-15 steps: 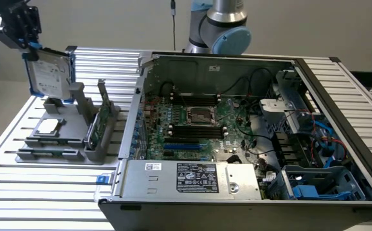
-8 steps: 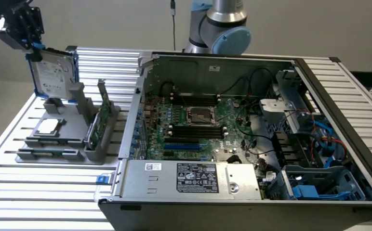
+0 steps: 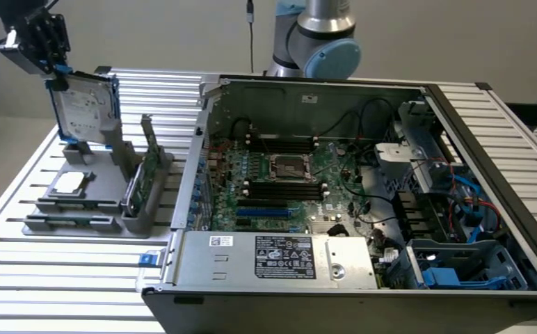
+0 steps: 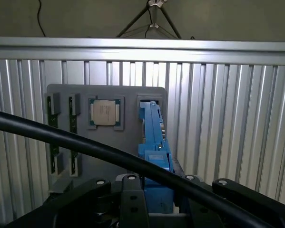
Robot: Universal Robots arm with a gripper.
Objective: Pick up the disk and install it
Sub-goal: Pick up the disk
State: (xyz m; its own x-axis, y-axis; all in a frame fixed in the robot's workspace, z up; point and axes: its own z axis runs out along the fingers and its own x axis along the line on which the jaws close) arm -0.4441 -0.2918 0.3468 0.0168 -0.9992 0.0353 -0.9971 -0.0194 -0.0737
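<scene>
In the upper left of the exterior view, the disk (image 3: 83,104) is held upright by its top edge. The gripper (image 3: 53,67) is clamped on the blue carrier there. The lower edge of the disk is seen just above, or barely inside, its stand on the grey fixture tray (image 3: 37,226); which of the two cannot be told. The pick-up is therefore judged to be under way, with the grasp made. The installation is not yet done: the disk is well apart from the open computer case (image 3: 296,94), whose blue drive bay (image 3: 445,275) lies at the exterior view's lower right.

On the tray, the processor chip (image 3: 69,183) and the green circuit card (image 3: 138,184) are left in their places (neither belongs to this task).

The case and the slatted table (image 3: 65,278) are given by the exterior view. From the wrist view, the disk (image 4: 154,137) is seen edge-on between the fingers (image 4: 132,199), directly over its slot in the tray (image 4: 132,92) and beside the chip (image 4: 104,112). A black cable (image 4: 85,147) is seen across the foreground.
</scene>
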